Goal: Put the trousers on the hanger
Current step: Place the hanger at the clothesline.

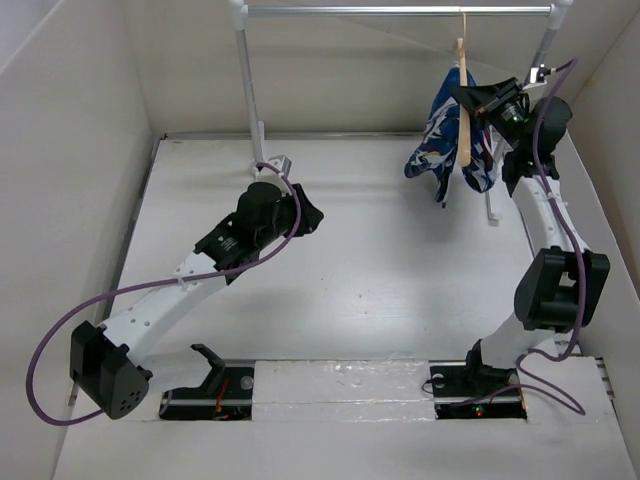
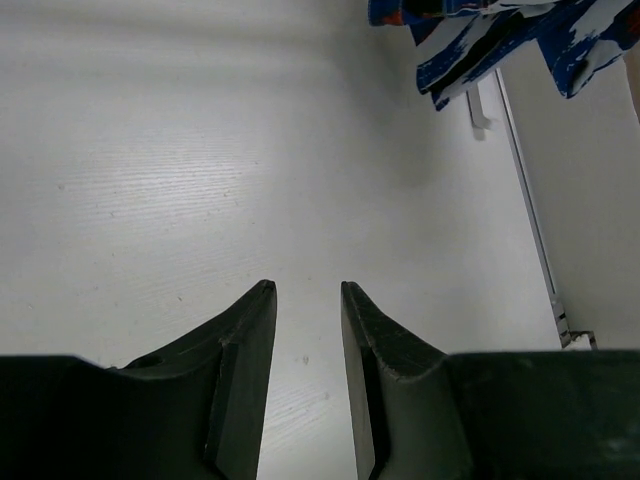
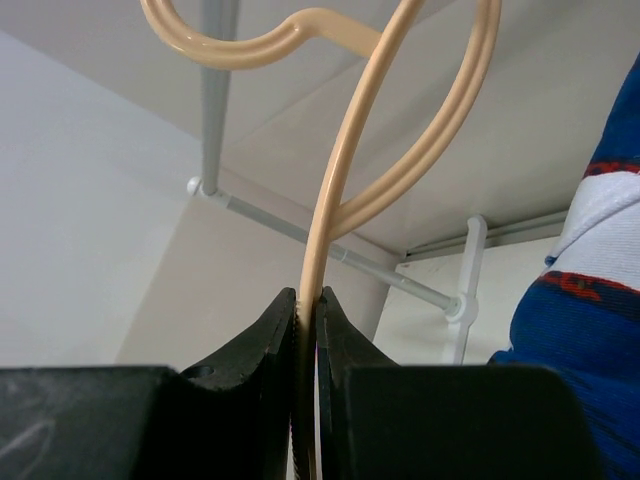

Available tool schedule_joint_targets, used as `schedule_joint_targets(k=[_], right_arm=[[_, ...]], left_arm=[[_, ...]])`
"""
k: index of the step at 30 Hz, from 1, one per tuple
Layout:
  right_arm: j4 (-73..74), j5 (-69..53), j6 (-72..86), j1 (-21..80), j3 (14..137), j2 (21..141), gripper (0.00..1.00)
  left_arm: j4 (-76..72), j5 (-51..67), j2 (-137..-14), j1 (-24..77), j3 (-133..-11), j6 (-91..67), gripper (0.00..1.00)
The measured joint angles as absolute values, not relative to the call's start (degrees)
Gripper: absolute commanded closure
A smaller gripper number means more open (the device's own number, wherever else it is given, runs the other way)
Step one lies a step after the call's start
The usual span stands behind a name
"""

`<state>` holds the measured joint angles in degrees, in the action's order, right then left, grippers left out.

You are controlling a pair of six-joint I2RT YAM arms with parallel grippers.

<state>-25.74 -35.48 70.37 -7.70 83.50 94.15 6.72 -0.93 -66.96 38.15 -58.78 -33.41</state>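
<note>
Blue trousers (image 1: 438, 145) already drape the hanger (image 1: 463, 125) at far right, by the rail (image 1: 400, 10) — right gripper (image 3: 308, 300) pinches its tan frame, left gripper (image 2: 306, 292) waits near-left, fingers spread. Probably only releasing remains.

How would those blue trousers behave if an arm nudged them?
Probably floppy: the trousers sag in loose folds over the hanger. Likely light, since that thin hanger carries them. They may swing or slip, being only draped.

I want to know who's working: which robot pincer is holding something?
The right pincer: it is squeezed shut on the tan hanger, up by the rail. The left pincer is open, with nothing in its gap.
</note>
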Motion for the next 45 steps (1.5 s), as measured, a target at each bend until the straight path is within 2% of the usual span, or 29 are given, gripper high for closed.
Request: schedule_joint_targets(k=[13, 28, 45], right_arm=[[-31.3, -40.8, 72.1, -9.5, 79.5, 84.2, 1.0], [-34.8, -39.4, 75.1, -16.5, 87.8, 99.5, 1.0], [-35.0, -38.2, 77.0, -20.9, 90.5, 104.1, 1.0]], left_arm=[[6.2, 1.5, -68.1, 38.2, -58.6, -33.4, 0.71], [6.3, 1.5, -68.3, 38.2, -58.6, -33.4, 0.7], [6.2, 1.2, -68.6, 38.2, -58.6, -33.9, 0.68]])
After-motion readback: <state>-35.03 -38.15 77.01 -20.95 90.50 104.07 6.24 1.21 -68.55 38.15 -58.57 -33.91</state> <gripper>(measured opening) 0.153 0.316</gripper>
